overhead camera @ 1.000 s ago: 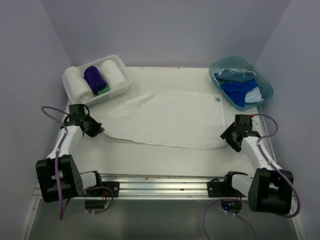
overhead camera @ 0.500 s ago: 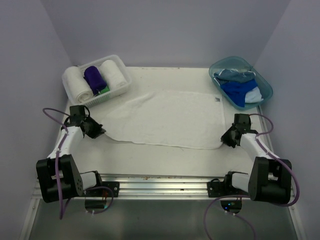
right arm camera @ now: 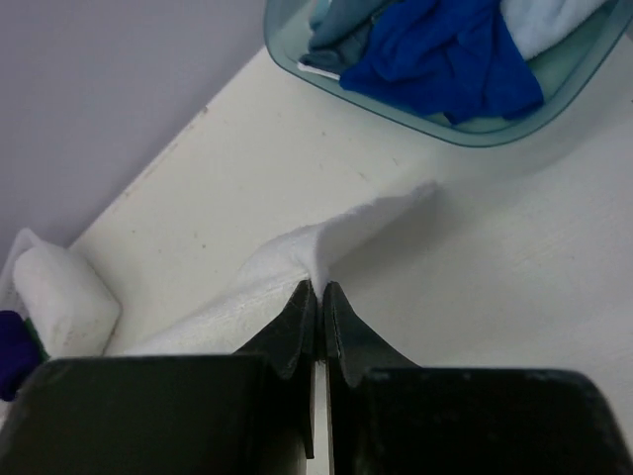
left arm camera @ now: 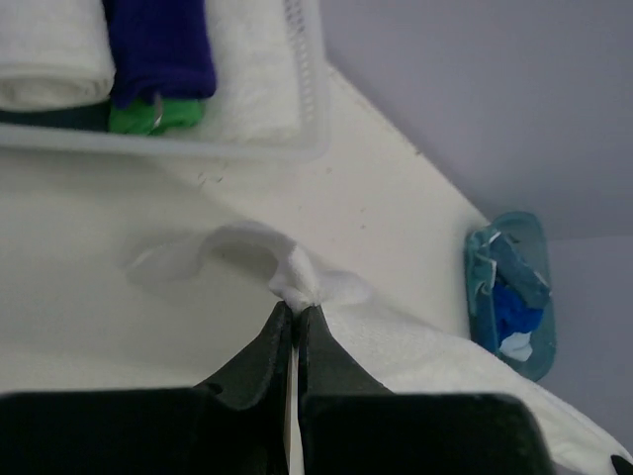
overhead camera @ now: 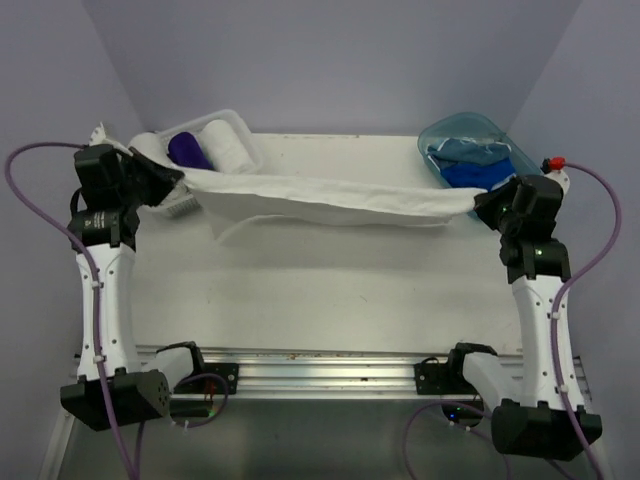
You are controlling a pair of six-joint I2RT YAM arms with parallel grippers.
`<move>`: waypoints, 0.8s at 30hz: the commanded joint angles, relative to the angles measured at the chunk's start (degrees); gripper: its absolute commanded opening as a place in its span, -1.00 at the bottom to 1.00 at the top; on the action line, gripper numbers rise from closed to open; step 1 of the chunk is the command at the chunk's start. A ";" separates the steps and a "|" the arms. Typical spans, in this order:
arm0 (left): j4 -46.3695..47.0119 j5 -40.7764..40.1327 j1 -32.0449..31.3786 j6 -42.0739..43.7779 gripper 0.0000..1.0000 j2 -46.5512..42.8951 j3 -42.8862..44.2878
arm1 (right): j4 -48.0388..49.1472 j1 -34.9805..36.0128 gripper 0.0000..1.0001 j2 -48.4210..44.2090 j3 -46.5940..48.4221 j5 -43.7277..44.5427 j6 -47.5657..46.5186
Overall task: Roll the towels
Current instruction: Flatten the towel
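A large white towel [overhead camera: 330, 200] hangs stretched above the table between both grippers, sagging in the middle. My left gripper [overhead camera: 172, 180] is shut on its left corner [left arm camera: 295, 282], raised beside the basket. At the right, my right gripper [overhead camera: 484, 204] is shut on the other corner [right arm camera: 318, 259], close to the tub. The left gripper [left arm camera: 295, 309] and right gripper [right arm camera: 318, 289] each pinch a bunched tip of cloth. Rolled white towels [overhead camera: 228, 145] and a purple one [overhead camera: 188, 150] lie in the basket, with a green one [left arm camera: 148, 114] under them. Blue towels [right arm camera: 435, 59] sit loose in the tub.
The white lattice basket [overhead camera: 250, 150] stands at the back left and the teal tub [overhead camera: 480, 125] at the back right. Purple walls close in the back and sides. The white table [overhead camera: 330, 290] lies bare beneath the hanging towel.
The right gripper closed on the towel's right corner. Both arms then rose and moved back, lifting the towel off the table so it hangs between them.
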 commanded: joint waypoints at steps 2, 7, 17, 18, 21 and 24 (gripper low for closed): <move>-2.47 -0.34 0.76 2.88 -1.00 -4.26 13.48 | -3.49 -0.22 -1.00 -3.77 6.74 0.10 1.25; -5.01 -2.10 0.76 4.37 -1.00 -7.07 22.62 | -9.72 -0.13 -1.00 -6.85 14.75 1.93 -0.86; -9.94 -5.18 0.67 7.89 -1.00 -15.33 29.84 | -19.57 1.18 -1.00 -15.73 27.24 5.98 -4.99; -10.46 -5.53 0.58 8.15 -1.00 -16.64 30.28 | -20.62 1.36 -1.00 -16.60 27.94 6.42 -5.26; -10.82 -6.93 -0.64 8.33 -1.00 -18.75 29.76 | -22.38 1.97 -1.00 -17.84 30.58 7.38 -6.05; -11.34 -8.78 -1.61 8.77 -1.00 -20.07 29.67 | -24.23 2.85 -1.00 -18.46 32.96 8.44 -6.66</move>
